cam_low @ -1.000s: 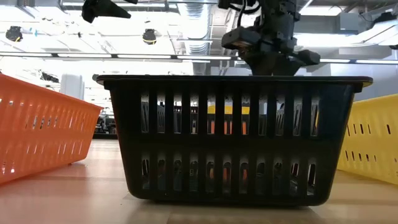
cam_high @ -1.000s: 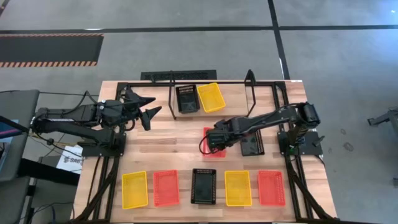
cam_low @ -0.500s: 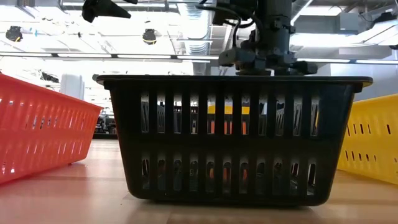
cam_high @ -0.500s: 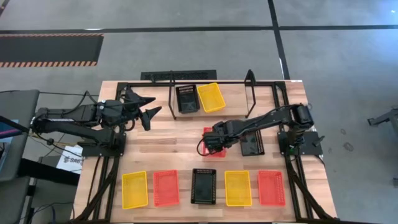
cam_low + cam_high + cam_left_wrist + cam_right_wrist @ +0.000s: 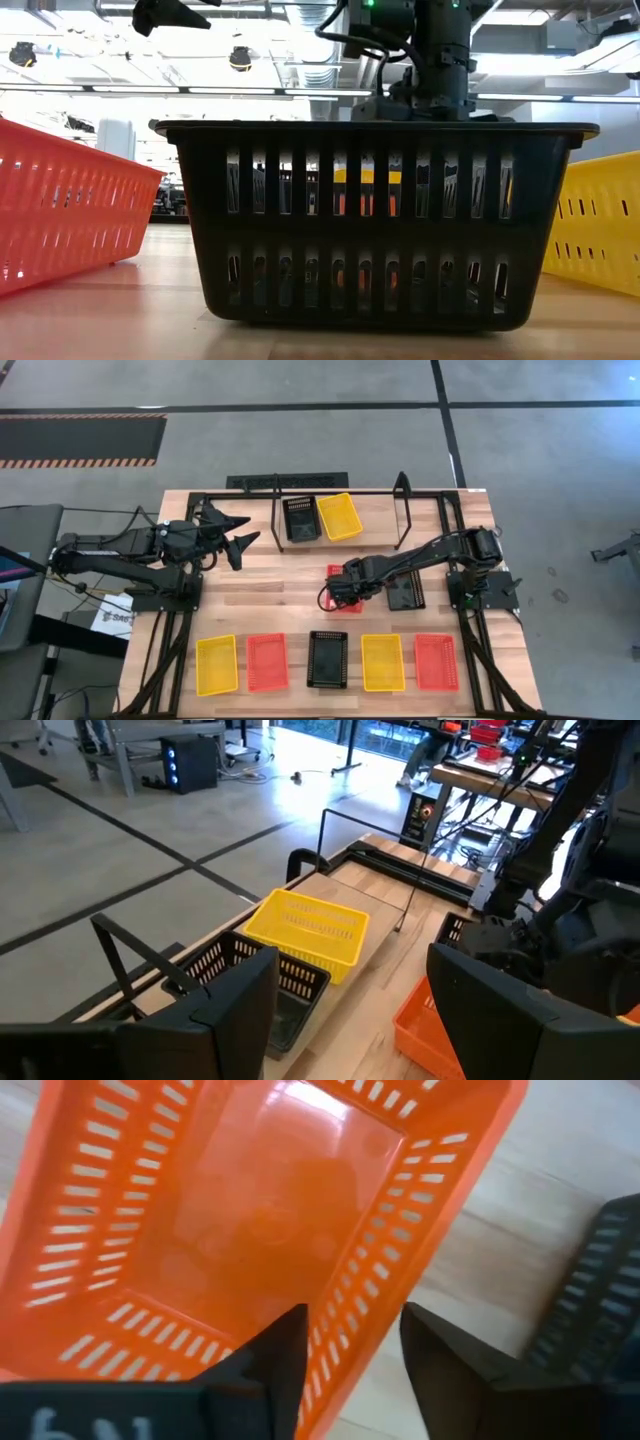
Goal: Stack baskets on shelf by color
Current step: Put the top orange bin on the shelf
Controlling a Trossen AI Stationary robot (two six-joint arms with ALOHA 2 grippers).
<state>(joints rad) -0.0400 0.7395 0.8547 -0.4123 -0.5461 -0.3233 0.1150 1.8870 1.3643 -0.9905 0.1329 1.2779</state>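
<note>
Wooden tabletop under both arms, grey floor around it. Right fingers stand parted, one on each side of the long wall of the red-orange basket, not visibly pinched on it. From above, that right gripper sits at the middle of the tabletop, over the same basket, whose wall lies directly between the fingers; so closing, then lifting, looks like the next step. A black basket lies just beside it at three o'clock.

The shelf stands toward twelve o'clock from the gripper, near but apart, with a black basket and a yellow basket already on it, the yellow one tilted. The carry would run toward twelve o'clock.

The right arm is clearly the nearer one. The left gripper waits at nine o'clock of the shelf, its fingers spread wide and holding nothing.

Along the six o'clock edge lie five more baskets: yellow, red, black, yellow, red.
</note>
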